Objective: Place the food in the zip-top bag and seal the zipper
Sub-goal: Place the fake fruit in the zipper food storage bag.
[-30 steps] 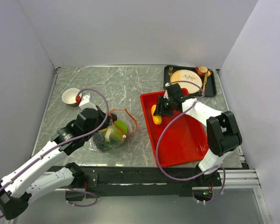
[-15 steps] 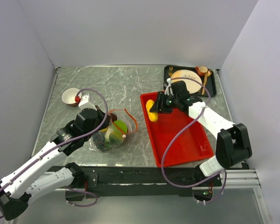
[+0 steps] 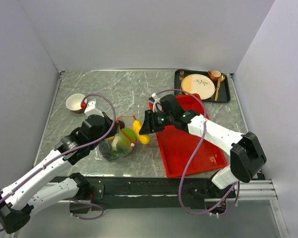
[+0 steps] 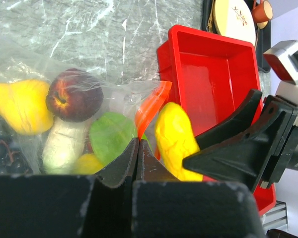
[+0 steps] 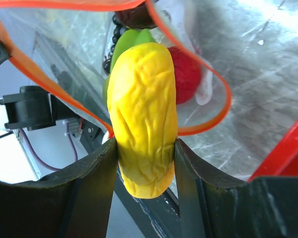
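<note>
A yellow fruit is clamped in the right gripper, with the open bag just beyond its fingertips, its zipper edge pinched in the closed left gripper.

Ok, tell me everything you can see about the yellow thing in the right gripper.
The yellow food is an elongated, rounded toy with wrinkled matte skin, plain yellow all over, perhaps soft plastic. The right gripper pinches it near one end, its fingers on either side. It is held at the open mouth of the bag, not yet inside; only those fingers seem to touch it.
</note>
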Available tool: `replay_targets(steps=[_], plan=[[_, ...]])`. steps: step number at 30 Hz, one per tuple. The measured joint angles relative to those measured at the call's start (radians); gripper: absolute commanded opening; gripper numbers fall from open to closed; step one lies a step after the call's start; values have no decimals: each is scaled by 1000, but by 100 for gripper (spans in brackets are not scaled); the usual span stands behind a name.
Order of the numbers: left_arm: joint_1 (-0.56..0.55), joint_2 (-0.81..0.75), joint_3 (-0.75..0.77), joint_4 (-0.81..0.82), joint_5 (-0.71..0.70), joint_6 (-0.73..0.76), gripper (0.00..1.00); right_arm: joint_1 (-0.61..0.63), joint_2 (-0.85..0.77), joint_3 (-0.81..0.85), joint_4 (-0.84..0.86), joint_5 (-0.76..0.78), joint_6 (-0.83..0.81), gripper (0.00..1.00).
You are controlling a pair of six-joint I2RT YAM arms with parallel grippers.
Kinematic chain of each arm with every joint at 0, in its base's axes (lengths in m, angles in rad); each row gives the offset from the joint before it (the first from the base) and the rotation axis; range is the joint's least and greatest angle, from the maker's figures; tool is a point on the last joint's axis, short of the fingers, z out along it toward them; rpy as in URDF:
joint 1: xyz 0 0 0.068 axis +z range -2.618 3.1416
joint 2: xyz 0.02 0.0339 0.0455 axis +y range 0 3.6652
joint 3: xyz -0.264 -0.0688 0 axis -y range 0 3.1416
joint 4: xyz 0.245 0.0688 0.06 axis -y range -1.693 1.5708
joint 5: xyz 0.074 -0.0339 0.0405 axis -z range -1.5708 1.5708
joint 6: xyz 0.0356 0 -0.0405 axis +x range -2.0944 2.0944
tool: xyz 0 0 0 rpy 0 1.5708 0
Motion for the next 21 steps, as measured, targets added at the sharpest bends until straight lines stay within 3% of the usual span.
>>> replay_targets(steps=[7, 21], plan=[[0, 2, -3, 6, 11, 1, 1, 33, 21, 65, -23, 2, -13, 36], [0, -1, -3, -2, 42, 10, 1, 73, 228, 245, -35, -14, -19, 38]])
